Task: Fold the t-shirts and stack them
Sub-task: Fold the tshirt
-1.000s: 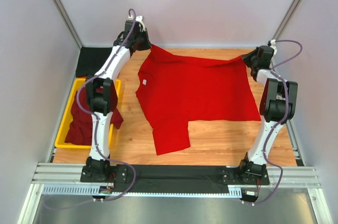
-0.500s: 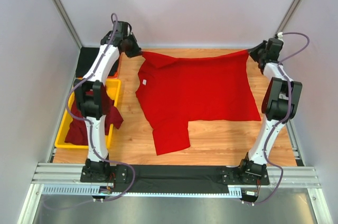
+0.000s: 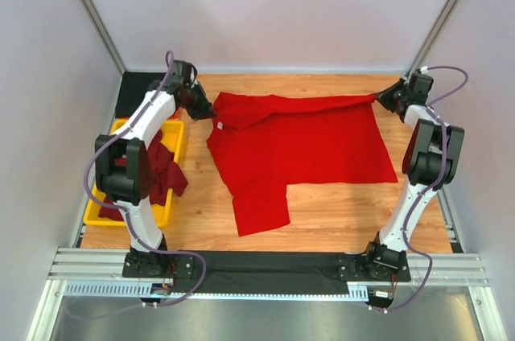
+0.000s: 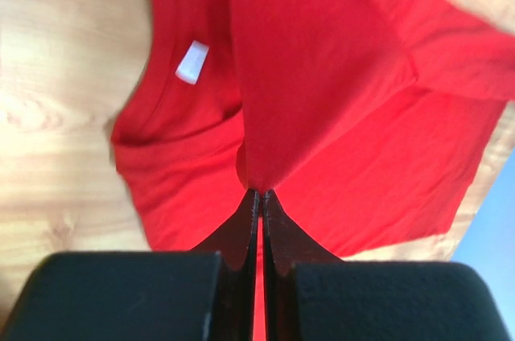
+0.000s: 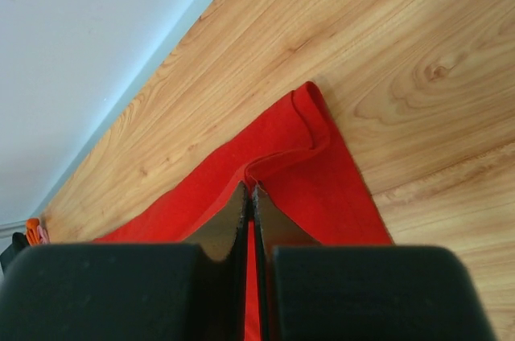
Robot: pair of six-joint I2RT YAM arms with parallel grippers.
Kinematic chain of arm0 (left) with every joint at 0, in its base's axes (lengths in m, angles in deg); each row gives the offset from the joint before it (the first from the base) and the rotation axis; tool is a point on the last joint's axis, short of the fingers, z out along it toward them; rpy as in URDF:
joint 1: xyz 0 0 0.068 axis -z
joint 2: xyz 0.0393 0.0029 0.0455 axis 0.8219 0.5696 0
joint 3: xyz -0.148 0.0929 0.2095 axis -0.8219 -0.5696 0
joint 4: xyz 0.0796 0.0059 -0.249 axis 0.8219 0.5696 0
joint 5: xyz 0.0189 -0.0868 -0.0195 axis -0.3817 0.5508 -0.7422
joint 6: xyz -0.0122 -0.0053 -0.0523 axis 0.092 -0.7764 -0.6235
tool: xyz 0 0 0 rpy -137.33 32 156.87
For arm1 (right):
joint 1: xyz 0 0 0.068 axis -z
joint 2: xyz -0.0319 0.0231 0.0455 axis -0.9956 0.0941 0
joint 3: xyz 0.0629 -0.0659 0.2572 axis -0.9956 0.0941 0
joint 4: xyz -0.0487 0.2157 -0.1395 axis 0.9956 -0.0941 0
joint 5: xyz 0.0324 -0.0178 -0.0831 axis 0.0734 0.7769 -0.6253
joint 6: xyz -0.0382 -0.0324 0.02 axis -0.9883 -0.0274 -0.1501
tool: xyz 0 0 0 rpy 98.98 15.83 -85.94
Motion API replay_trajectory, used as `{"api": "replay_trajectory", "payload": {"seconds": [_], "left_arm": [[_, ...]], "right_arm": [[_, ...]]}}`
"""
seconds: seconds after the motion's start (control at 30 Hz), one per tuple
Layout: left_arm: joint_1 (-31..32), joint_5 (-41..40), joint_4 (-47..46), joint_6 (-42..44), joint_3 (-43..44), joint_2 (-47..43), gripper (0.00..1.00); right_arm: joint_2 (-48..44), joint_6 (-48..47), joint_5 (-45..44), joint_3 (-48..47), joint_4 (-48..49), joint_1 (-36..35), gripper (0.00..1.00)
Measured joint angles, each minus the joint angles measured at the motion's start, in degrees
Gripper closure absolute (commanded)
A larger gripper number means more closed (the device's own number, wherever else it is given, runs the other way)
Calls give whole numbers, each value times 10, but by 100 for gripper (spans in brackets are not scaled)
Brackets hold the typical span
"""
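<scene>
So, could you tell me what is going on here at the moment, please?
Two robot arms are working on a bright red t-shirt spread on the wooden table. The left gripper is shut on cloth near the collar, the right gripper on the shirt's far right corner, holding that far edge slack between them. The rest lies flat. On the left, dark maroon t-shirts sit in the yellow tray, with black cloth beyond it.

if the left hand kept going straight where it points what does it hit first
The red t-shirt: the left hand is shut on a fold of it, and more of the shirt lies straight ahead, though depth is unclear.
</scene>
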Motion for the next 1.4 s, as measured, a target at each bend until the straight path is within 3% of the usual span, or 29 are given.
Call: {"api": "replay_trajectory", "payload": {"seconds": [0.13, 0.33, 0.97, 1.4], "left_arm": [[4, 9, -21, -15, -79, -13, 100], [25, 5, -38, -23, -126, -21, 100], [47, -10, -33, -38, -118, -101, 100], [82, -24, -36, -39, -229, -119, 100]], "right_arm": [[0, -3, 14, 2, -8, 2, 100], [0, -6, 22, 7, -25, 2, 100], [-8, -14, 38, 2, -49, 9, 100], [-6, -24, 37, 11, -61, 28, 100]]}}
